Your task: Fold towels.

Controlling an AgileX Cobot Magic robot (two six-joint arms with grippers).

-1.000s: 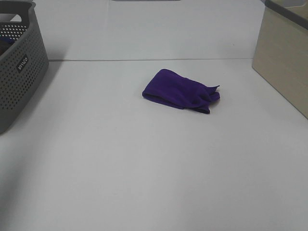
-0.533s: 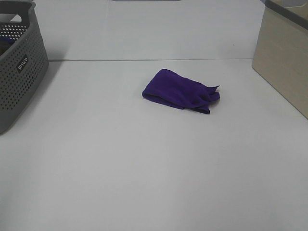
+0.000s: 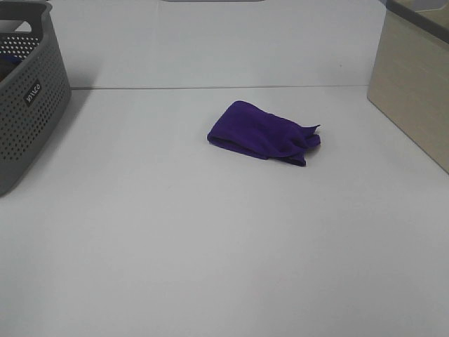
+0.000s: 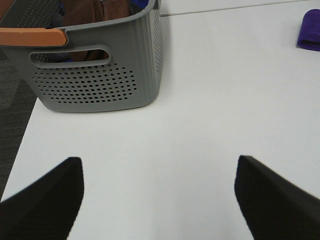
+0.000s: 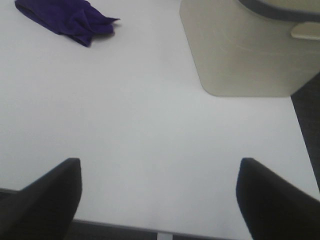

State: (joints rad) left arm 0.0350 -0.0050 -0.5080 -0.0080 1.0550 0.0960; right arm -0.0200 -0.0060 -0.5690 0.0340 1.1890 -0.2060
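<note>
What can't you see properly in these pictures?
- What's in the grey basket: left wrist view shows only brown and blue bits over the wall; the picture's edge cuts the rest.
- The purple towel: bunched, so its underside and any tag are hidden in every view.
- The beige bin: its inside is cut off in the right wrist and high views.
- Left gripper and right gripper: only the fingers show, spread apart.

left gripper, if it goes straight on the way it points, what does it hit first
Probably bare table first, since the open left gripper looks angled down at it; kept level, its line runs just beside the grey basket. Depth is unclear.
</note>
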